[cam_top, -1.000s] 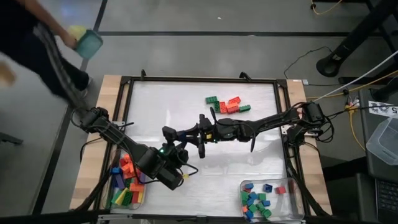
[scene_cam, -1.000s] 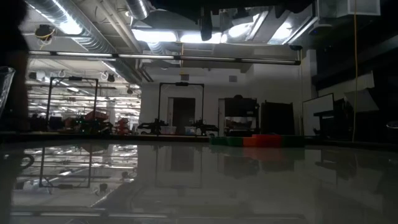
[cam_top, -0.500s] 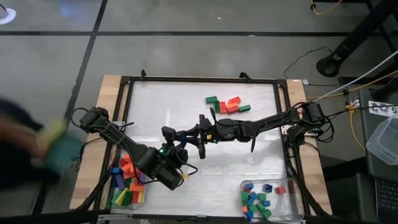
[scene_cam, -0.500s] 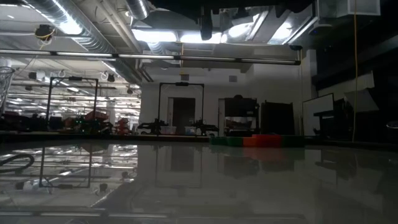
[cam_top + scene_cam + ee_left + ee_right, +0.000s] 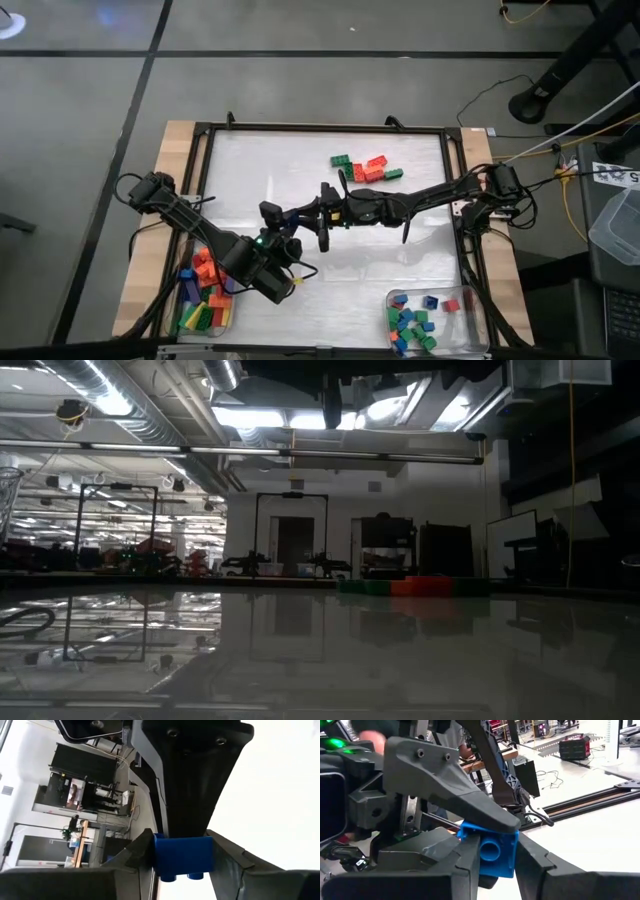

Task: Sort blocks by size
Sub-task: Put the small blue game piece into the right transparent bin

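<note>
Wrist views alone show blue block (image 5: 183, 856) clamped between both grippers' fingers (image 5: 470, 865), high view hides it

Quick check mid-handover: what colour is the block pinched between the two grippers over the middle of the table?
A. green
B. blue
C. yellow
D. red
B. Both wrist views show a blue block sitting between dark fingers, and in the left wrist view the same blue block fills the gap of the left gripper; the right gripper is closed on it as well.
</note>
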`<act>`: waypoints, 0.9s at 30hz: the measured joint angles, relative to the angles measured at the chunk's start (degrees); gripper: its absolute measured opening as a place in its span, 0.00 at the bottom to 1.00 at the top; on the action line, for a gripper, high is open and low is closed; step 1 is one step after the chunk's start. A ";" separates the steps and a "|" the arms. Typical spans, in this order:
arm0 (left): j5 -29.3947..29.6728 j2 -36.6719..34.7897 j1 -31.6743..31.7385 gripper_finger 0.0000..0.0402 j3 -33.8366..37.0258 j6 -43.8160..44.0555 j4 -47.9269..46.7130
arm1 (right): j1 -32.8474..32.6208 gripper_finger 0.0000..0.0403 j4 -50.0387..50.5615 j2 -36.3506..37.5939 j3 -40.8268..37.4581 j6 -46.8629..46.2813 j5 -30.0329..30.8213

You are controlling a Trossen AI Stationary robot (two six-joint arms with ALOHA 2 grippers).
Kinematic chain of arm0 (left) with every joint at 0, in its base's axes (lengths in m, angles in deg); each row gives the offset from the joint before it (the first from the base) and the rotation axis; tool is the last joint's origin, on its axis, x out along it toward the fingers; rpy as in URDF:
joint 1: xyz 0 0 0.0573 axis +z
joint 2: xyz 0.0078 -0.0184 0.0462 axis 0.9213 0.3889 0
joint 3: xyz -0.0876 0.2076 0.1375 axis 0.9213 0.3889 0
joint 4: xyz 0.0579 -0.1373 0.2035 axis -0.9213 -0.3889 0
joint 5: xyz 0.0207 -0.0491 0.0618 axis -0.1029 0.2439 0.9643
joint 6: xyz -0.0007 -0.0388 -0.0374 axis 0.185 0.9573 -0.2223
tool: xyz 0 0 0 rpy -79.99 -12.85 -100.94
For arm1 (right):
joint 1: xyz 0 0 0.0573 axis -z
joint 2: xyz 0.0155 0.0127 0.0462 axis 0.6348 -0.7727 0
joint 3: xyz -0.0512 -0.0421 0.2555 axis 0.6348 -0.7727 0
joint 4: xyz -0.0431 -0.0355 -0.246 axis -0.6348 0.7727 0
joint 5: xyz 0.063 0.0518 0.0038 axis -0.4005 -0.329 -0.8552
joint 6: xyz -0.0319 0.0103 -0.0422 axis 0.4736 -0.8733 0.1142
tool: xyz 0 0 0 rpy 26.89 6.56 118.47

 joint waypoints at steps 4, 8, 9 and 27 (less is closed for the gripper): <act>-0.13 0.00 -0.03 0.33 0.00 0.42 -0.05 | -0.02 0.23 0.04 0.00 0.00 0.00 -0.30; -0.60 0.00 -0.04 0.33 0.00 -0.25 -0.20 | -0.02 0.28 0.28 0.00 0.00 0.45 -0.32; -0.91 0.00 -0.05 0.33 0.00 -0.14 -0.17 | -0.02 0.30 0.35 0.00 -0.02 0.69 -0.32; -8.68 -0.07 -3.27 0.33 -0.02 14.99 -13.70 | 0.00 0.60 26.74 0.00 11.23 3.22 -0.72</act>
